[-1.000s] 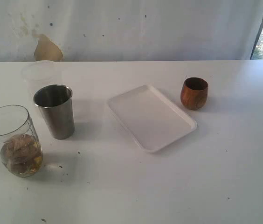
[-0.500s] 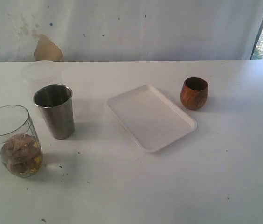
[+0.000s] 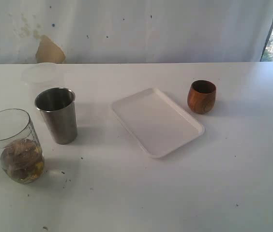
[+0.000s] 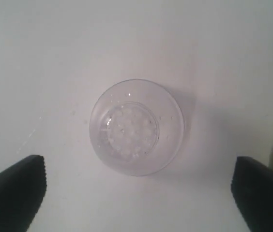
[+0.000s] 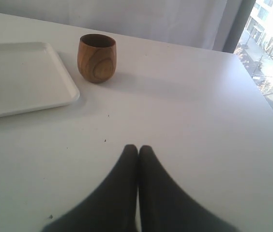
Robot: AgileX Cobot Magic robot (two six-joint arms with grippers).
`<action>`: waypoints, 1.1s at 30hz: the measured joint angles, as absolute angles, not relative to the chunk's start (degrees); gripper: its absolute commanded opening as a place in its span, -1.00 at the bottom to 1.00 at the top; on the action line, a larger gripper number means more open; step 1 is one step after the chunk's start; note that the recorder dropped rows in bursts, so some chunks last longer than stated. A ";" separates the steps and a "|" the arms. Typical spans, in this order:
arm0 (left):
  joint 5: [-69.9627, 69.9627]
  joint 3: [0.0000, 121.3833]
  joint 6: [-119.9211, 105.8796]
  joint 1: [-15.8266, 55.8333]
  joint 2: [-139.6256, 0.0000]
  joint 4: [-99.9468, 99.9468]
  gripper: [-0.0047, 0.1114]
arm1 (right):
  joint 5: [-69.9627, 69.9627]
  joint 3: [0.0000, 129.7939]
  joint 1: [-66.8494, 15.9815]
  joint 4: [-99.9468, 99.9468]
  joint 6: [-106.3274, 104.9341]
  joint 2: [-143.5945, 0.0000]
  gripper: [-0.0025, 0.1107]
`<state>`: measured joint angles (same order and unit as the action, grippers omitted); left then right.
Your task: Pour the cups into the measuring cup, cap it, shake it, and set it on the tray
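Here, a white table (image 3: 175, 193). L gripper (image 4: 137, 191) is spread wide over a translucent round tub (image 4: 136, 126), holding nothing. R gripper (image 5: 138, 151) is pinched shut, empty. Steel tumbler (image 3: 56, 115) stands left, w/ measuring cup (image 3: 13, 145) near-left beside it, tray (image 3: 157, 121) centre, wooden cup (image 3: 202, 96) right. Tumbler prob. stiff, slick, tapered: grip mid-body. Wooden cup prob. light, grippier: take at belly.

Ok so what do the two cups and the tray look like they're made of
Tall tumbler: apparently stainless steel, grey with a dull sheen. Small cup: wood, reddish-brown, grain rings visible, slightly glossy. Tray: smooth matte white, probably plastic, hard to be sure.
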<state>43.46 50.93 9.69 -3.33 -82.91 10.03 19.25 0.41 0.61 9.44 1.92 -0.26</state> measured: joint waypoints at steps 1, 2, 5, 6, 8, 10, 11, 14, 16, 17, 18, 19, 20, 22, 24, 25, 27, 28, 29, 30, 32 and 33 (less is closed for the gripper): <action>43.18 50.93 10.48 -3.33 -82.91 10.02 0.89 | 19.25 0.41 0.61 9.44 2.06 -0.26 -0.96; 42.93 50.93 12.88 -3.33 -82.91 9.92 0.89 | 19.25 0.41 0.61 9.44 2.21 -0.26 -0.96; 42.32 50.93 16.10 -3.33 -83.00 9.92 0.66 | 19.25 0.41 0.61 9.44 2.40 -0.26 -0.96; 42.32 50.95 16.35 -3.33 -83.00 9.92 0.48 | 19.25 0.41 0.61 9.44 2.49 -0.26 -0.96; 42.58 50.95 16.73 -3.79 -83.68 9.92 0.00 | 19.25 0.41 0.61 9.44 2.49 -0.26 -0.96; 43.36 50.95 17.52 -5.71 -84.29 9.73 -0.19 | 19.25 0.41 0.61 9.44 2.49 -0.26 -0.96; 43.74 50.95 17.61 -6.77 -84.53 9.73 -0.14 | 19.25 0.41 0.61 9.44 2.49 -0.26 -0.96; 44.00 50.95 14.55 -9.41 -85.92 8.98 0.16 | 19.25 0.41 0.61 9.44 2.49 -0.26 -0.96; 44.14 50.95 10.43 -9.76 -87.36 6.83 0.29 | 19.25 0.41 0.61 9.44 2.49 -0.26 -0.96; 44.18 50.95 9.25 -9.76 -87.98 6.13 0.27 | 19.25 0.41 0.61 9.44 2.49 -0.26 -0.96; 43.63 50.95 7.67 -9.76 -89.10 4.57 0.26 | 19.25 0.41 0.61 9.44 2.49 -0.26 -0.96; 42.95 50.95 6.92 -9.76 -89.61 3.72 0.22 | 19.25 0.41 0.61 9.44 2.49 -0.26 -0.96; 41.40 50.95 5.34 -9.76 -90.32 2.28 0.20 | 19.25 0.41 0.61 9.44 2.49 -0.26 -0.96; 39.65 50.95 4.19 -9.76 -90.43 0.85 0.17 | 19.25 0.41 0.61 9.44 2.49 -0.26 -0.96; 38.19 51.05 3.22 -9.76 -90.53 -0.68 0.17 | 19.25 0.41 0.61 9.44 2.49 -0.26 -0.96; 37.69 51.05 3.03 -9.76 -90.52 -1.16 0.17 | 19.25 0.41 0.61 9.44 2.49 -0.26 -0.96; 37.67 51.05 2.79 -9.76 -91.19 -1.73 0.17 | 19.25 0.41 0.61 9.44 2.49 -0.26 -0.96; 37.87 51.05 2.66 -9.76 -91.68 -1.89 0.16 | 19.25 0.41 0.61 9.44 2.49 -0.26 -0.96; 37.90 51.05 2.66 -9.76 -92.27 -2.00 0.14 | 19.25 0.41 0.61 9.44 2.49 -0.26 -0.96; 38.02 51.05 2.66 -9.76 -92.87 -2.14 0.10 | 19.25 0.41 0.61 9.44 2.49 -0.26 -0.96; 38.14 51.05 2.56 -9.76 -93.74 -2.24 -0.06 | 19.25 0.41 0.61 9.44 2.49 -0.26 -0.96; 38.03 51.17 2.56 -9.76 -93.80 -2.24 -0.19 | 19.25 0.41 0.61 9.44 2.49 -0.26 -0.96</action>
<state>38.03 51.17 2.56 -9.76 -93.80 -2.24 19.25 0.41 0.61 9.44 2.49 -0.26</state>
